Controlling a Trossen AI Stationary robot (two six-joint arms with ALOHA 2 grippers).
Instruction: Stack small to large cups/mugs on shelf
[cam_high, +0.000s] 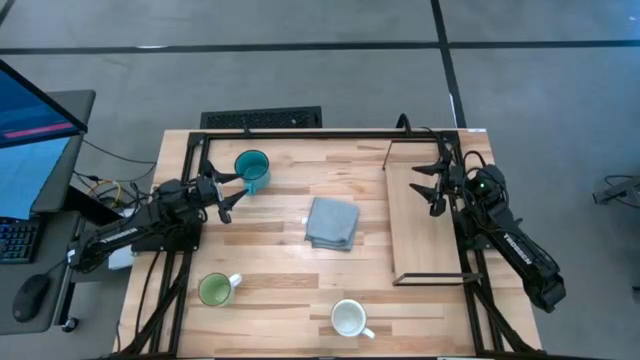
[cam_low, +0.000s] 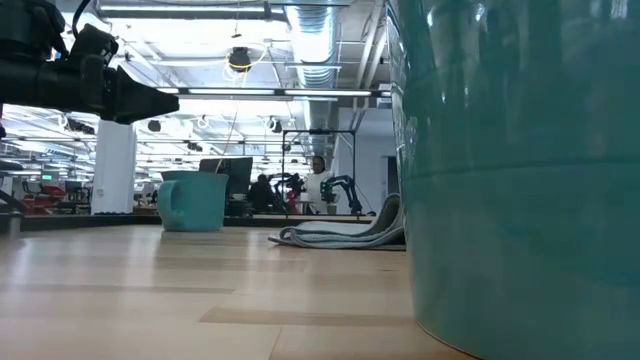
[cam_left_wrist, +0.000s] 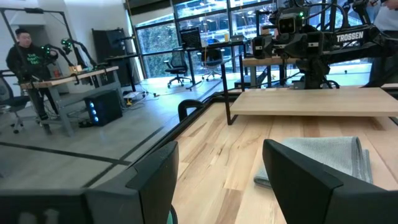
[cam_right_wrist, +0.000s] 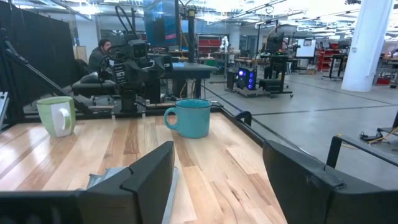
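Three mugs stand upright on their bases on the slatted table: a teal mug (cam_high: 252, 168) at the far left, a green mug (cam_high: 214, 290) at the near left, and a white mug (cam_high: 348, 318) at the near middle. The shelf (cam_high: 428, 222), a light board in a black wire frame, stands on the table's right part. My left gripper (cam_high: 232, 197) hovers open just near of the teal mug, pointing level toward the shelf. My right gripper (cam_high: 425, 188) hovers open over the shelf's far end, pointing at the teal mug (cam_right_wrist: 189, 117) and green mug (cam_right_wrist: 57, 115).
A folded grey-blue cloth (cam_high: 332, 222) lies at the table's middle, between the mugs and the shelf. One mug's wall (cam_low: 520, 170) stands right at the low camera and fills that picture's right. Bare wood lies between cloth and near mugs. People sit at desks beyond the table.
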